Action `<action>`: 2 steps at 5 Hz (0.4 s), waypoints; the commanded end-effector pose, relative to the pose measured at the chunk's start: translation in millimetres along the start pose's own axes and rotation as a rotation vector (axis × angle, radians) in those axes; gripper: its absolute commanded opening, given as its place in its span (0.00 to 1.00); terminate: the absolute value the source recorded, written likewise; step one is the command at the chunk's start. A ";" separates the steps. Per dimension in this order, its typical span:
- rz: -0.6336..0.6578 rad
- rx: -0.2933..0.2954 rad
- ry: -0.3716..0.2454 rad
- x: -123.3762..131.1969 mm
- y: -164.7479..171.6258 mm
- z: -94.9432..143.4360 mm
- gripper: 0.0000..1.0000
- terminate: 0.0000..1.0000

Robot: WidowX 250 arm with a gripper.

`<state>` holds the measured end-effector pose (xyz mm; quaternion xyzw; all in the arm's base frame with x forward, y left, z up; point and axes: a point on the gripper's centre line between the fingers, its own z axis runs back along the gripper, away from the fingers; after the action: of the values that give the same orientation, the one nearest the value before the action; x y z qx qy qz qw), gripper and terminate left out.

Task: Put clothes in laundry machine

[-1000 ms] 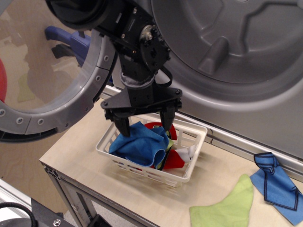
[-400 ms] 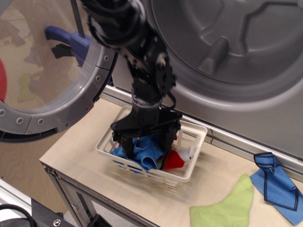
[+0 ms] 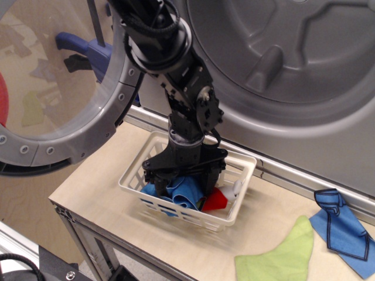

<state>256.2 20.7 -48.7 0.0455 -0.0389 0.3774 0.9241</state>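
observation.image | gripper [image 3: 182, 190] had dropped from above the basket [image 3: 241, 193] into it, fingers still wide open around blue cloth [image 3: 184, 188] | grasp not yet forming; laundry machine [image 3: 304, 70] door open.

A white slotted basket [image 3: 235, 202] sits on the pale wooden worktop [image 3: 105, 181]. Behind the glass at the upper left are a purple-blue object [image 3: 82, 47] and, at the far left edge, a red shape [image 3: 3, 99]; neither can be identified.
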 end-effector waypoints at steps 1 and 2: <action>-0.067 -0.003 0.034 10.2 -13.2 17.8 0.00 0.00; -0.226 0.017 0.049 12.8 -23.5 41.4 0.00 0.00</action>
<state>272.7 13.7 -29.0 0.0574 0.0286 0.2736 0.9597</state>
